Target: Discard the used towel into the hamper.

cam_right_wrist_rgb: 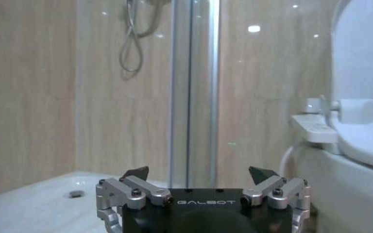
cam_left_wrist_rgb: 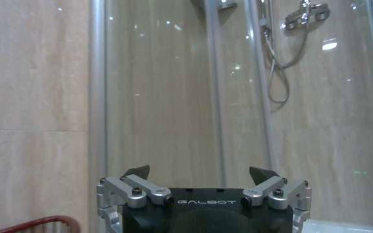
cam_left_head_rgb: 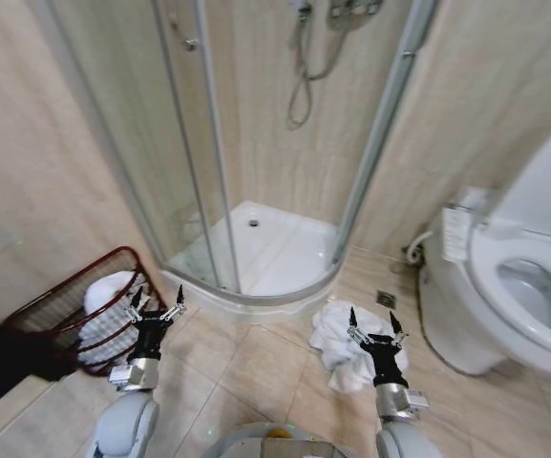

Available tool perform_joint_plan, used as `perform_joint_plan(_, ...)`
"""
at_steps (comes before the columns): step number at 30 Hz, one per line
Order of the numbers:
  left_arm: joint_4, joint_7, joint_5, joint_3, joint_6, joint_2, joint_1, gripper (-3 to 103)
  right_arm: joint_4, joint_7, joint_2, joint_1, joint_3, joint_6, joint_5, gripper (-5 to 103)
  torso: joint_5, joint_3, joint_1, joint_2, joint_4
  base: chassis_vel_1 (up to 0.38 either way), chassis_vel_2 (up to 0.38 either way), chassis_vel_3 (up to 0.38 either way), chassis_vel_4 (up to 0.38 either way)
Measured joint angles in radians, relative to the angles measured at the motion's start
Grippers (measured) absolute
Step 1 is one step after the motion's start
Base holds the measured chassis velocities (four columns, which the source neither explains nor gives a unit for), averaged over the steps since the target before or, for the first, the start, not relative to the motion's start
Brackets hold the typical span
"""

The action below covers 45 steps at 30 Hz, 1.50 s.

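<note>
Both pincers released and raised: left pincer (cam_left_head_rgb: pixel 157 305) beside hamper (cam_left_head_rgb: pixel 60 303), right pincer (cam_left_head_rgb: pixel 371 326) above crumpled towel (cam_left_head_rgb: pixel 344 336) on floor, near toilet (cam_left_head_rgb: pixel 514 286). Risk: partial grasp, causing trailing cloth to snag hamper rim or drop short.

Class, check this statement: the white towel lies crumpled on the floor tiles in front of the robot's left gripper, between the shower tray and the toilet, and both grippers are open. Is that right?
One detail is wrong. The head view shows the towel crumpled on the floor in front of the right gripper, not the left gripper, which is by the hamper. The rest holds: it lies between the shower tray and the toilet, and both grippers are open.
</note>
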Motion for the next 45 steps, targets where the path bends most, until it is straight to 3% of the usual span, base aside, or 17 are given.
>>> perform_joint_plan(14,0.005,-0.001,-0.015,-0.001,0.0,0.009,0.002,100,0.013,-0.011,-0.002,-0.008,-0.003,-0.032,-0.008,100,-0.0001,0.0,0.0,0.0,0.0004,-0.016,-0.018,0.009,0.005)
perform_joint_plan(30,0.01,-0.001,-0.018,0.003,-0.005,0.011,0.003,100,0.006,-0.002,0.004,-0.006,-0.004,-0.019,-0.045,100,0.0006,0.0,0.0,0.0,0.0,-0.174,-0.16,0.161,0.155)
perform_joint_plan(38,0.01,-0.004,-0.016,0.002,0.004,0.011,-0.002,100,0.001,0.002,0.019,-0.002,-0.033,-0.009,-0.066,100,-0.0001,-0.026,0.0,-0.025,0.0003,0.012,-0.003,0.006,-0.001)
perform_joint_plan(45,0.021,-0.006,-0.025,0.0,-0.013,0.013,-0.007,100,-0.001,0.003,0.017,0.0,-0.034,-0.01,-0.068,100,-0.0003,-0.033,0.0,-0.032,0.0001,0.027,0.019,-0.042,-0.024)
